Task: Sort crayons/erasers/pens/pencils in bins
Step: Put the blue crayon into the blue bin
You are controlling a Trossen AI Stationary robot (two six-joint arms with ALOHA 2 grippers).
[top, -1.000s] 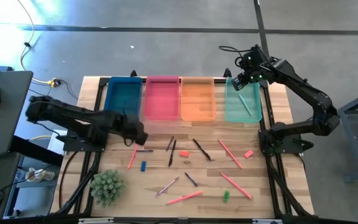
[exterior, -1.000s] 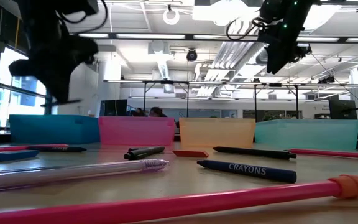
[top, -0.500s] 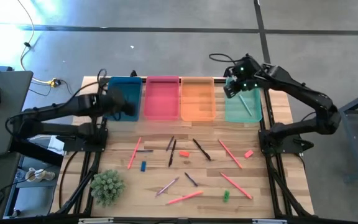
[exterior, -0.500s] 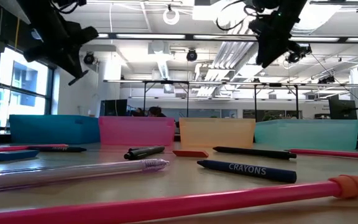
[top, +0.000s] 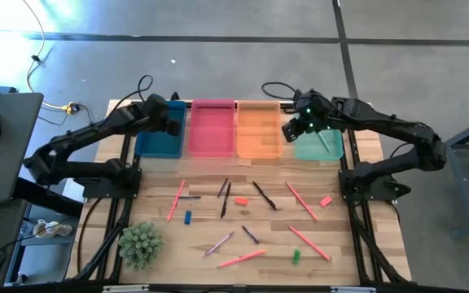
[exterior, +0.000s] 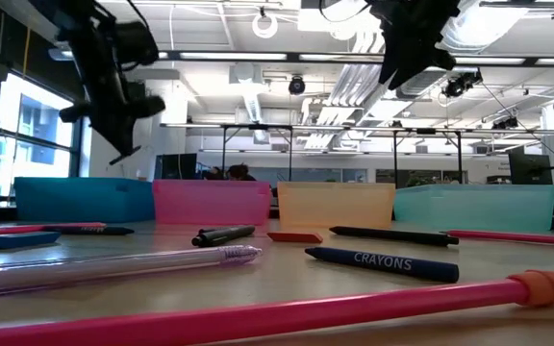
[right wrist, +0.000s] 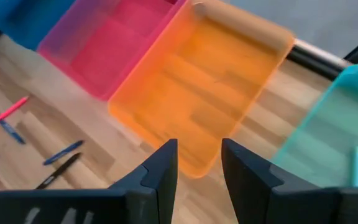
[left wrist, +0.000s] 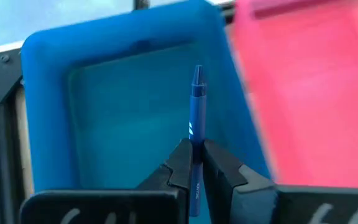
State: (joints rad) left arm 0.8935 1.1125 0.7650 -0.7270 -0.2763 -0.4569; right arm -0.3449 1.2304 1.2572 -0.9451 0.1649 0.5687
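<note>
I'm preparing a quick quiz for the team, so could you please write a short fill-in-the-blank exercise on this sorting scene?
1. The left hand holds a blue stick above the ____ bin.
2. The right hand, open and empty, hangs over the ____ bin.
3. The only bin with something already inside is the ____ one.

Missing words: blue; orange; teal-green

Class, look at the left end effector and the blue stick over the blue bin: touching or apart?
Touching. The left wrist view shows the left end effector shut on the blue stick, above the blue bin.
</note>
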